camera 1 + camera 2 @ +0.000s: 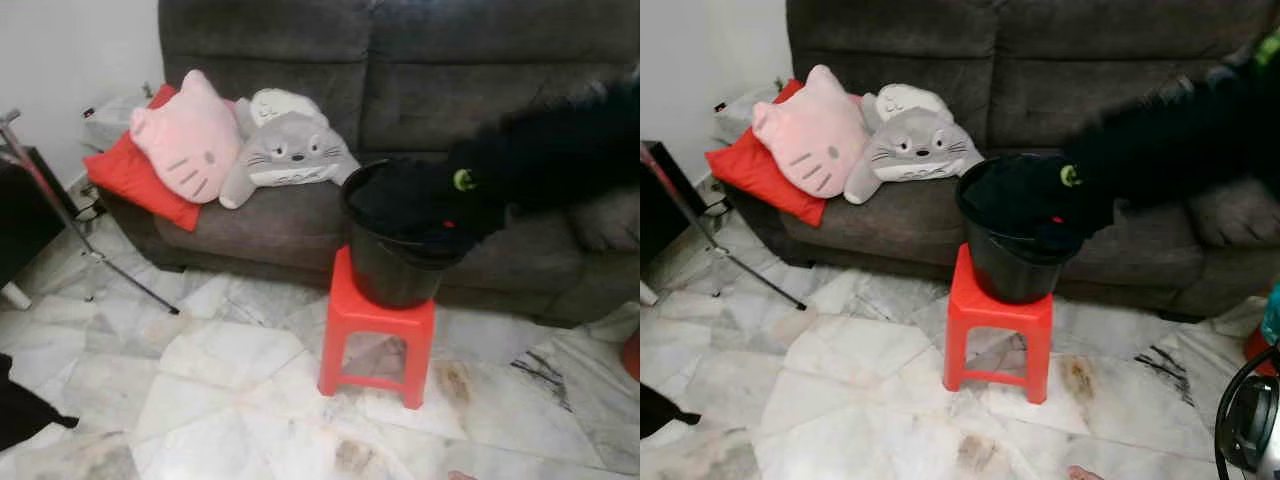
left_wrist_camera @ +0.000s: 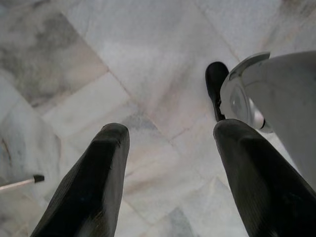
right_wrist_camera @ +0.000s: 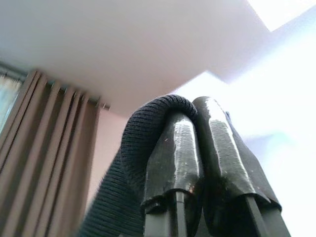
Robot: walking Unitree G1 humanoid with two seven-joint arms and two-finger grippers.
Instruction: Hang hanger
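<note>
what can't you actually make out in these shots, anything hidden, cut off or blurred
- Hanger: none can be made out. The dark knit garment is draped over the right hand, whose fingers are pinched shut on it, covering whatever is beneath.
- Black bucket on the red stool: its contents are hidden by the same blurred garment trailing over the rim in the eye views.
- Hanging rail: only a metal stand shows, cut off at the left edge.
- Left hand: open, over the floor.

Grey sofa [image 1: 430, 70] at rear w/ red cushion [image 1: 135, 175], pink cat pillow [image 1: 190, 140] and grey Totoro plush [image 1: 290, 155]. Black bucket [image 1: 395, 265] on red plastic stool [image 1: 375, 335], marble-tile floor [image 1: 230, 390]. Beige curtain [image 3: 39, 158] in right wrist view.
</note>
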